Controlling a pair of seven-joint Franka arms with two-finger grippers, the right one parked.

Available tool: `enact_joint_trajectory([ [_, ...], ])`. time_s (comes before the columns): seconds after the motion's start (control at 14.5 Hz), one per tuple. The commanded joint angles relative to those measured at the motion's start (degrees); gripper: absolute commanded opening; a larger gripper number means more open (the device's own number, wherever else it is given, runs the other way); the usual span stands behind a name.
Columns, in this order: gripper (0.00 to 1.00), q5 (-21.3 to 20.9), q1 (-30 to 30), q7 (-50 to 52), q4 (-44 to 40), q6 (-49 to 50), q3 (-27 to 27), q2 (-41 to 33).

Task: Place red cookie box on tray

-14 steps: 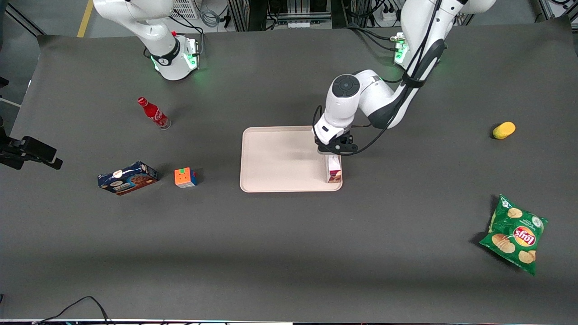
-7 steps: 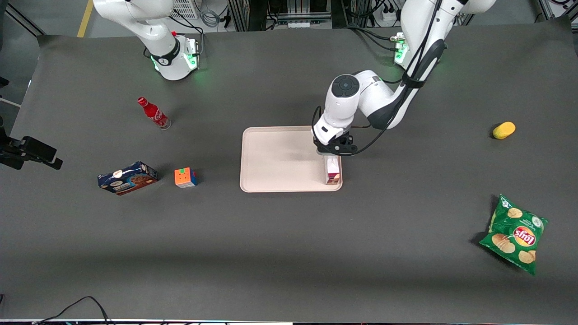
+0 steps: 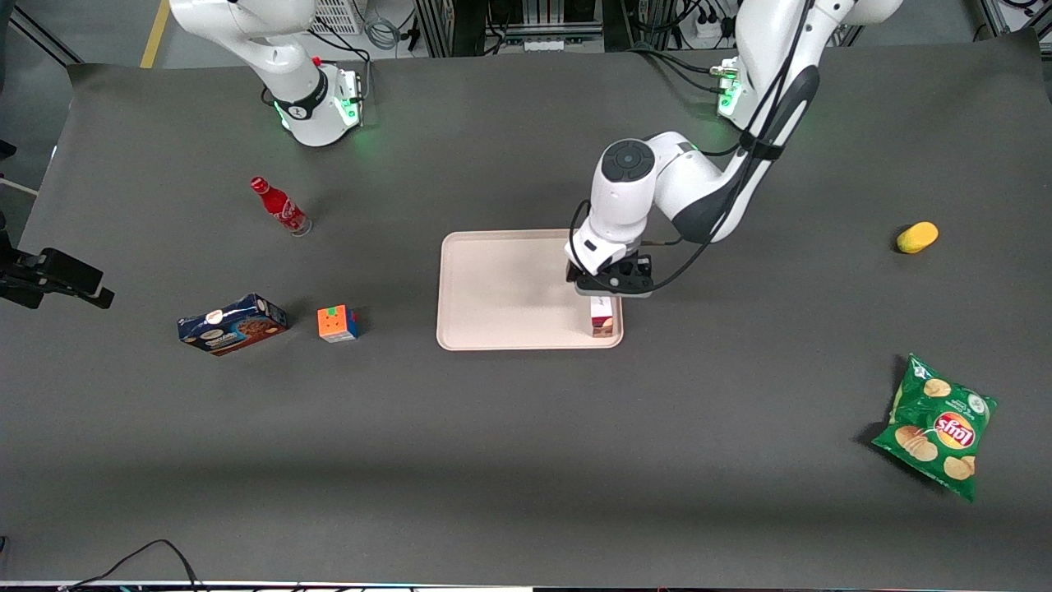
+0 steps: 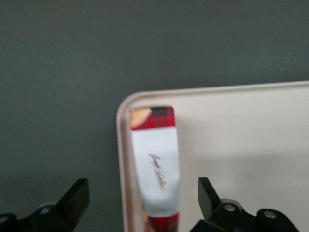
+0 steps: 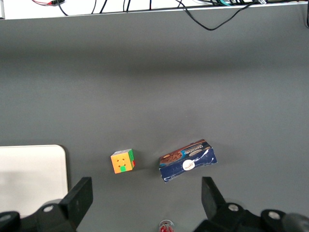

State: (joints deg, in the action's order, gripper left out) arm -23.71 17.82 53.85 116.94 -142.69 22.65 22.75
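We judged the placing step to be all but done. Nearest the front camera, the red cookie box (image 3: 602, 316) lay inside the tray (image 3: 509, 288), tucked into the near corner at the working arm's end, its long side close along the rim there. Just above it, and a little farther from the camera, hung the gripper (image 3: 609, 284), which hid the box's farther end from that view.

The wrist camera gave us what the front view could not. There the red cookie box (image 4: 157, 166) showed its white label and tartan end lying just inside the rounded corner of the tray (image 4: 241, 125), and the two fingertips (image 4: 208, 193) stood wide apart, one on each side of the box and touching neither face. We took the jaws as fully spread and holding nothing.

The front view showed the rest of the table: the blue cookie box (image 3: 233, 323) and a puzzle cube (image 3: 337, 322) toward the parked arm's end.

What remained, in our judgement, was a straight lift clear, without brushing the box against the rim.
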Motion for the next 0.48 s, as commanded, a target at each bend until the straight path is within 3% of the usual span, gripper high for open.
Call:
enact_joint_trajectory([
  [0.0,1.00,1.0,-0.2,-12.2,-9.8,14.5,-2.5,-2.2],
  [0.28,1.00,14.5,-1.7,-32.5,-13.9,19.7,-11.5,-8.1],
  [0.41,1.00,20.0,-1.8,-36.9,-16.5,24.7,-16.5,-11.1],
])
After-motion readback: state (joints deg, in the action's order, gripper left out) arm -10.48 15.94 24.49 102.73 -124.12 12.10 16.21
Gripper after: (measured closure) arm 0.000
